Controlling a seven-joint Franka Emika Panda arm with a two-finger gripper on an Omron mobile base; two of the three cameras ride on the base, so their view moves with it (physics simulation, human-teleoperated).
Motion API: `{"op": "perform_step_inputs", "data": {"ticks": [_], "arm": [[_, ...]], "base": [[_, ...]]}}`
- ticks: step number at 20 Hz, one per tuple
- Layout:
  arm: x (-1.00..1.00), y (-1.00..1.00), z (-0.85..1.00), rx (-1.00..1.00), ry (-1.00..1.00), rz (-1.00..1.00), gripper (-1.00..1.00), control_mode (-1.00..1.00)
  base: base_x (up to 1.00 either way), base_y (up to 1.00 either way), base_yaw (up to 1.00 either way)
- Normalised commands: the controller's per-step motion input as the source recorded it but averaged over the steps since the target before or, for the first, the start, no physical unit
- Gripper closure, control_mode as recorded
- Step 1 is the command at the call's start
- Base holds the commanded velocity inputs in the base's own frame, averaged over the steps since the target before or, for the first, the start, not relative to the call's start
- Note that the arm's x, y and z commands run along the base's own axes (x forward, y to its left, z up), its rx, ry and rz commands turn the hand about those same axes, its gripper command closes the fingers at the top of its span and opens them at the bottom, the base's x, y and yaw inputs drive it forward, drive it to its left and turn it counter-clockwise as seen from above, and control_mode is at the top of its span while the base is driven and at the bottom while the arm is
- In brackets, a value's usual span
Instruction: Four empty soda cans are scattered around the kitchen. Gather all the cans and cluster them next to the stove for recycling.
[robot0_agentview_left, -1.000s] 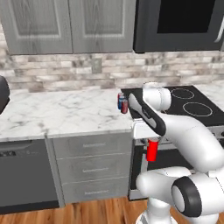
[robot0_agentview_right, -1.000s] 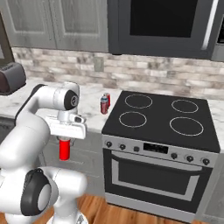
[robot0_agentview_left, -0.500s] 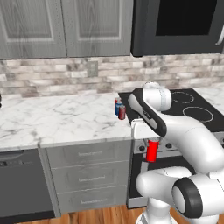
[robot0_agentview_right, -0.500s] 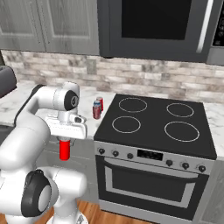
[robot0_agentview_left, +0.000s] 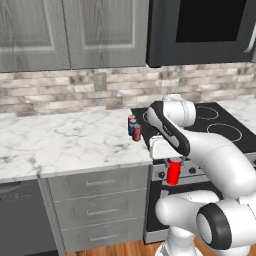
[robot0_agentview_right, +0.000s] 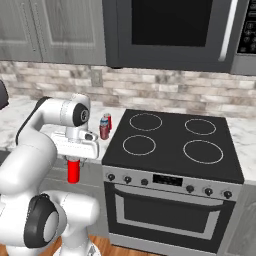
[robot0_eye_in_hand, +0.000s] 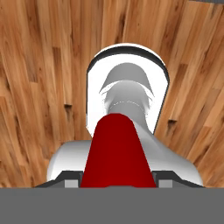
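My gripper (robot0_agentview_left: 173, 163) points downward and is shut on a red soda can (robot0_agentview_left: 173, 172) that hangs in front of the counter edge, left of the stove (robot0_agentview_left: 220, 125). The right base view has the same gripper (robot0_agentview_right: 74, 161) and held can (robot0_agentview_right: 73, 172) left of the oven front. In the hand view the red can (robot0_eye_in_hand: 117, 148) lies between my fingers above the wood floor. Three more soda cans, one red, one blue-marked (robot0_agentview_left: 131, 123) and one dark red (robot0_agentview_left: 136, 133), stand upright together on the marble counter (robot0_agentview_left: 60, 142) beside the stove's left edge, also seen as cans (robot0_agentview_right: 105, 128).
A black microwave (robot0_agentview_right: 170, 30) hangs over the black cooktop (robot0_agentview_right: 175, 142). Grey upper cabinets (robot0_agentview_left: 70, 30) and drawers (robot0_agentview_left: 95, 200) flank the stove. The oven's knobs (robot0_agentview_right: 190, 188) run along its front. A dark dishwasher front (robot0_agentview_left: 20, 220) is at the lower left.
Both base views have shifted and the stove and counter look nearer, so the base has driven. The arm keeps its pose with the red can gripped.
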Motion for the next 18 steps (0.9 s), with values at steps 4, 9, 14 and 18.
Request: {"op": "perform_step_inputs", "data": {"ticks": [4, 9, 14, 18], "arm": [[0.00, 0.00, 0.00, 0.00, 0.00, 0.00, 1.00, 1.00], [0.00, 0.00, 0.00, 0.00, 0.00, 0.00, 1.00, 1.00], [0.00, 0.00, 0.00, 0.00, 0.00, 0.00, 1.00, 1.00], [0.00, 0.00, 0.00, 0.00, 0.00, 0.00, 1.00, 1.00]], "base": [[0.23, 0.29, -0.14], [0.34, 0.38, -0.06], [0.50, 0.44, 0.00], [0.54, 0.39, 0.00]]}}
